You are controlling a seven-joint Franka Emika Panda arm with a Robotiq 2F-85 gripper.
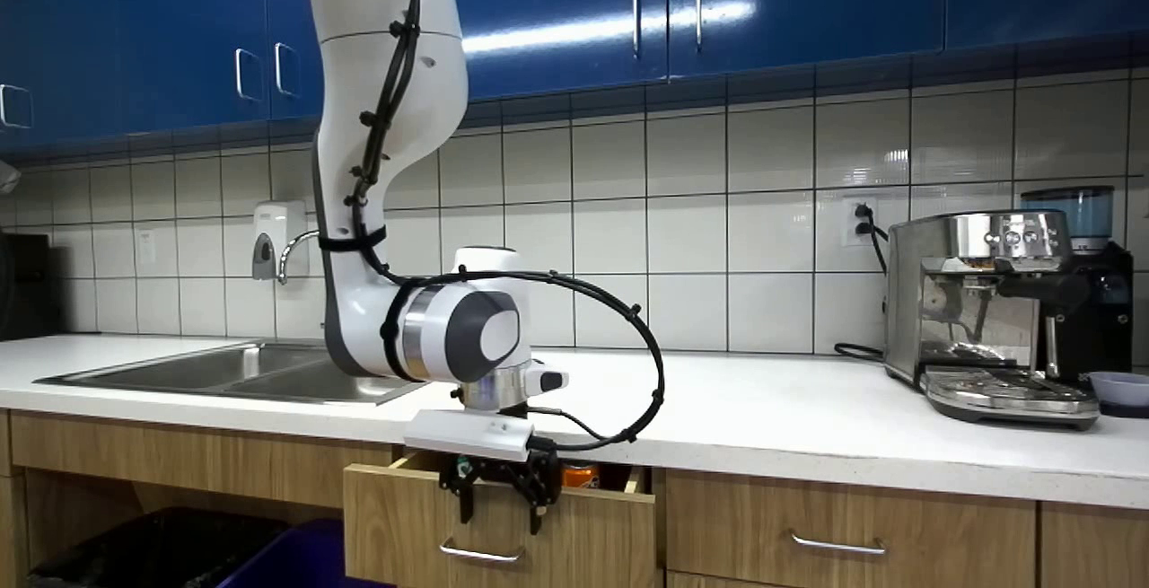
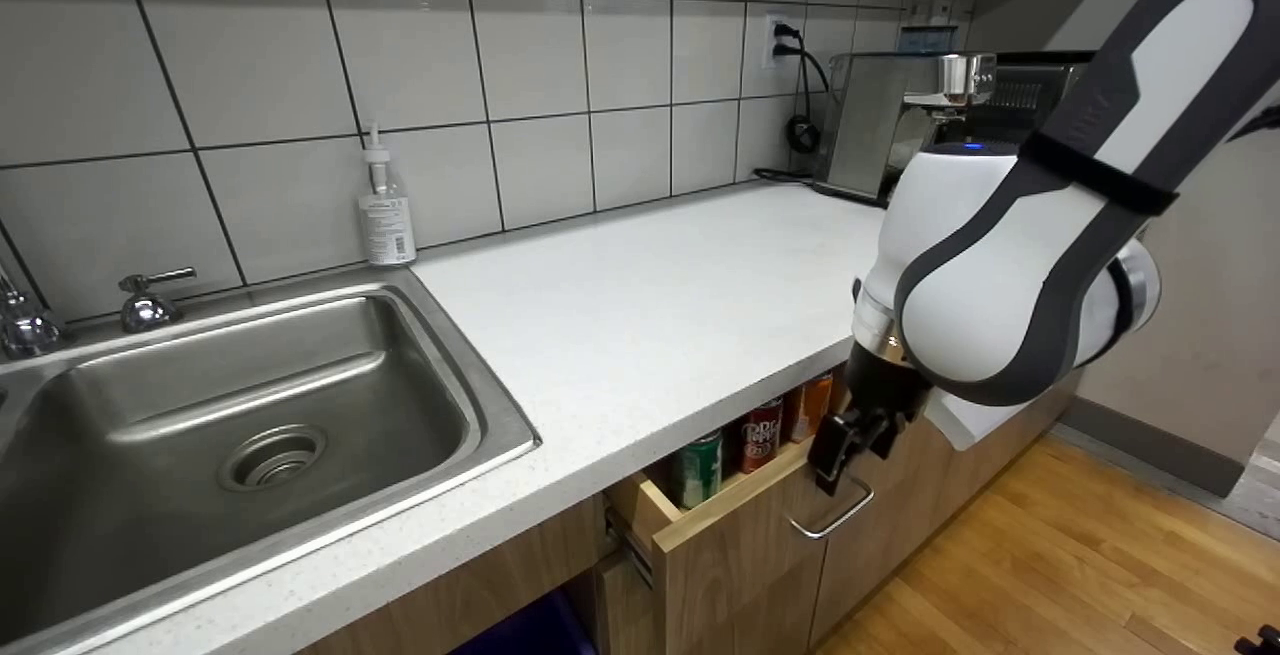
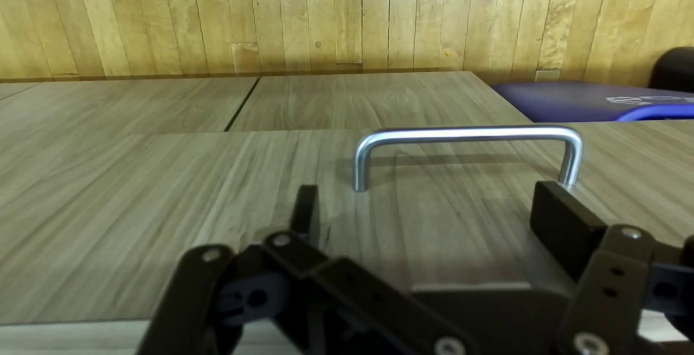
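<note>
My gripper (image 1: 501, 516) points down in front of the wooden drawer (image 1: 395, 525), which is pulled part way out. In the wrist view its two black fingers (image 3: 566, 225) stand wide apart with nothing between them. The silver bar handle (image 3: 469, 134) lies just beyond the fingertips; in an exterior view this handle (image 1: 481, 555) sits below them. Whether the right finger touches the handle's post or the drawer face, I cannot tell. Inside the drawer are a green can (image 2: 697, 470), a dark red Dr Pepper can (image 2: 761, 433) and an orange can (image 2: 810, 405).
The white countertop (image 2: 640, 305) overhangs the drawer. A steel sink (image 2: 420, 455) and a pump bottle (image 2: 388, 220) are on one side, an espresso machine (image 1: 978, 301) on the other. Below stands a purple bin (image 1: 301, 557). A black cable (image 1: 660, 372) loops out from the arm.
</note>
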